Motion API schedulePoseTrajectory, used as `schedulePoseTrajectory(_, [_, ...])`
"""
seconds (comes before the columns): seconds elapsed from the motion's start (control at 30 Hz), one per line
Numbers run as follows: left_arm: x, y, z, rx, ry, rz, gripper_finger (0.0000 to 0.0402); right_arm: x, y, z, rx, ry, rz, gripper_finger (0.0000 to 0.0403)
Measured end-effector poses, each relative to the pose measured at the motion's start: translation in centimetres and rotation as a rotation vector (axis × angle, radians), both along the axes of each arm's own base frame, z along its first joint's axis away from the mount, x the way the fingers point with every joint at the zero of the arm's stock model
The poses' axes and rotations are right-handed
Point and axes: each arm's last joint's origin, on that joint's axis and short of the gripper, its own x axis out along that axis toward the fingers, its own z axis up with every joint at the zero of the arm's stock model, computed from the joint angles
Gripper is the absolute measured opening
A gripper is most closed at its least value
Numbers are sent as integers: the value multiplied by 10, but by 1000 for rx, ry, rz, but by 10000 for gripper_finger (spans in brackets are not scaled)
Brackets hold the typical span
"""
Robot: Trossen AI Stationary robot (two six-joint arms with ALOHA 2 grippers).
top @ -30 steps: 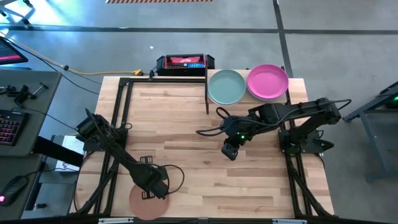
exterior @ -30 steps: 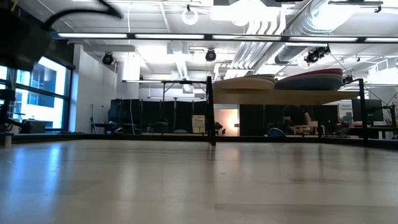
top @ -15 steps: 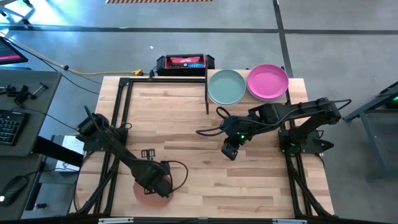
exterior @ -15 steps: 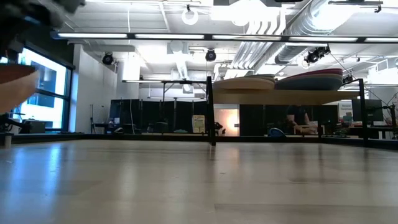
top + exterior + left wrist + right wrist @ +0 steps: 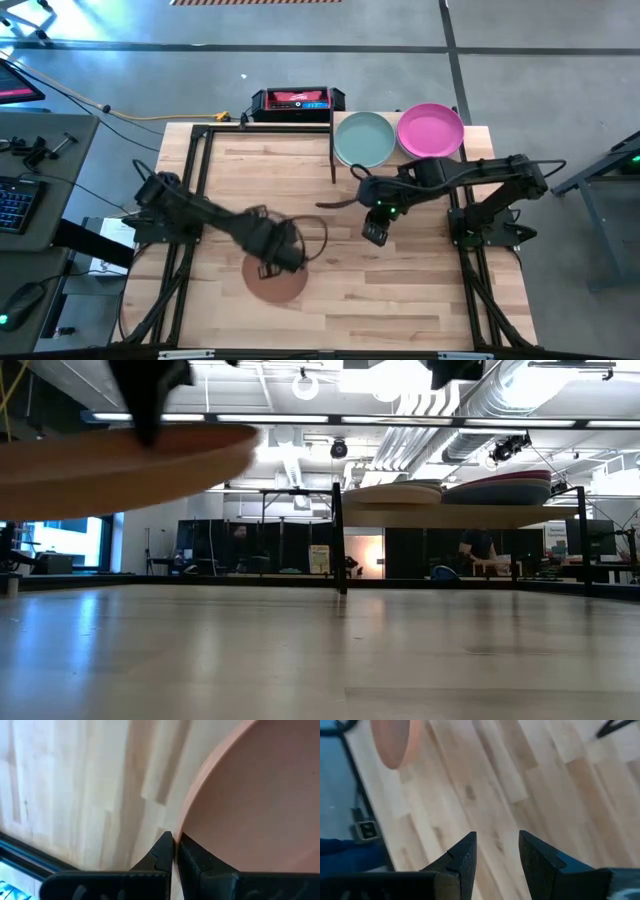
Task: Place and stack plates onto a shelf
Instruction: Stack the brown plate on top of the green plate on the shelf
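Two plates, teal green [image 5: 363, 139] and magenta [image 5: 431, 132], sit on the shelf [image 5: 470, 134] at upper right. Left pincer [image 5: 270, 262], pinching the terracotta plate [image 5: 277, 283], has carried it from the worktop's [image 5: 400, 290] lower-left edge toward centre, probably lifted. Right pincer [image 5: 373, 234] hovers spread, waiting.

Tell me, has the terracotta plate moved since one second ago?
Yes. In the high view the terracotta plate, held at its rim by the shut left gripper, has moved from the table's near-left edge toward the shelf, now above the tabletop.
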Motion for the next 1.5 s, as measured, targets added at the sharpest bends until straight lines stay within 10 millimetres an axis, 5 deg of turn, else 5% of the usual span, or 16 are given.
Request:
schedulePoseTrajectory(0.5, [32,100,26,58,-115,149,2,-27,-61,21,-165,-36,6,126])
schedulePoseTrajectory(0.87, [48,159,55,130,-367,308,2,-35,-90,28,-283,-66,40,126])
schedulePoseTrajectory(1.1, [56,177,68,146,-513,357,3,-32,-97,31,-382,-98,48,126])
schedulePoseTrajectory(1.5, [58,181,70,191,-530,346,3,-25,-98,36,-437,-174,-43,126])
